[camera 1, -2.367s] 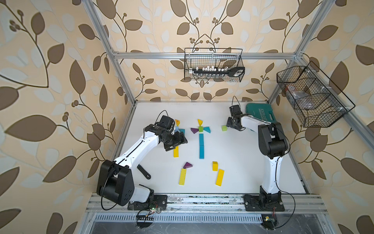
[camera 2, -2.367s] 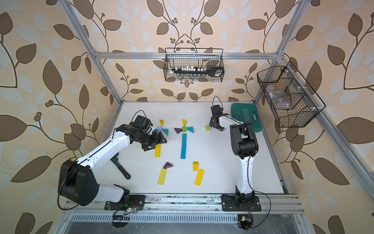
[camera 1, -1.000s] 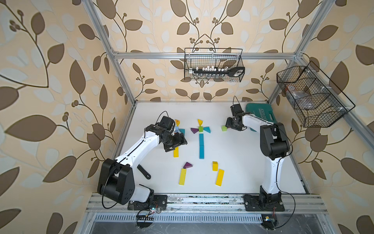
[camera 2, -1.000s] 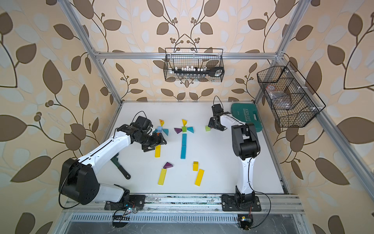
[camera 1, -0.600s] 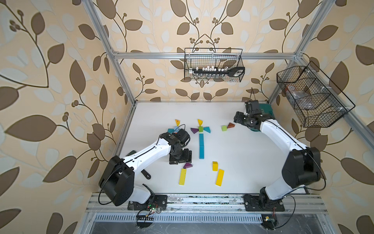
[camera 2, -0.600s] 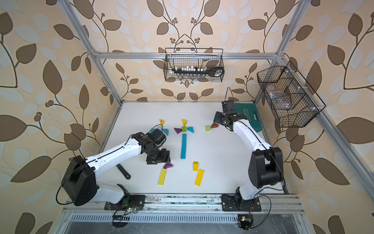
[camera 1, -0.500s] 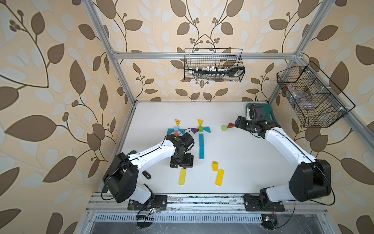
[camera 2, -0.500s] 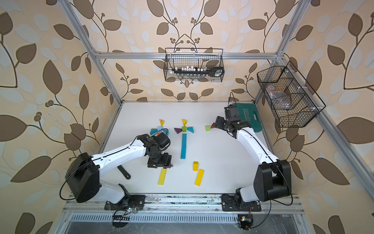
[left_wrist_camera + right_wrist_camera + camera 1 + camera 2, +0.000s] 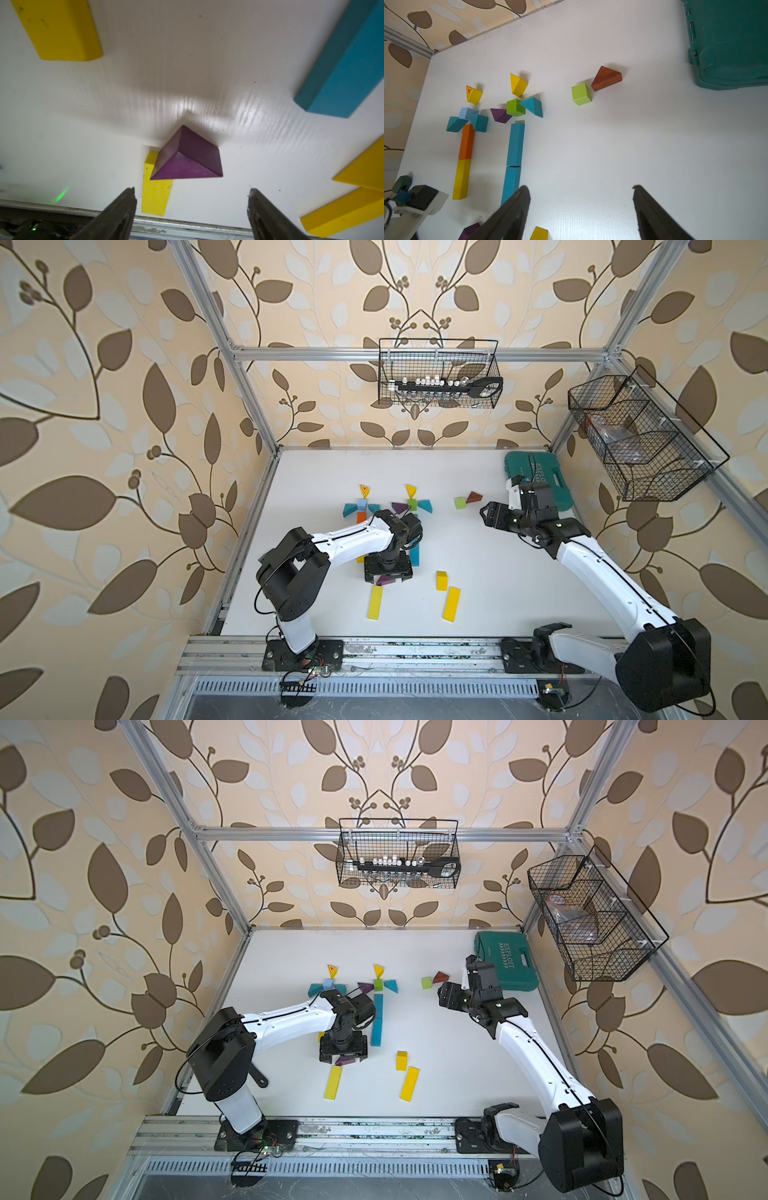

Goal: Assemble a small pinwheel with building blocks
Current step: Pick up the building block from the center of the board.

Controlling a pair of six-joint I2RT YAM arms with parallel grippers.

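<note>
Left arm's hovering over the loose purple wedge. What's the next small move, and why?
Probably ease the left gripper forward and down until its open fingers straddle the purple wedge, ready to close. In the left wrist view the wedge lies just beyond the fingertips, not yet between them. It sits right by the end of a yellow bar, so go gently.

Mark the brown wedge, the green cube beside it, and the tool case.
brown wedge (image 9: 606,79), right wrist view, broad upper face.
green cube (image 9: 581,94), right wrist view, middle.
tool case (image 9: 509,962), in a top view, lid.
</note>
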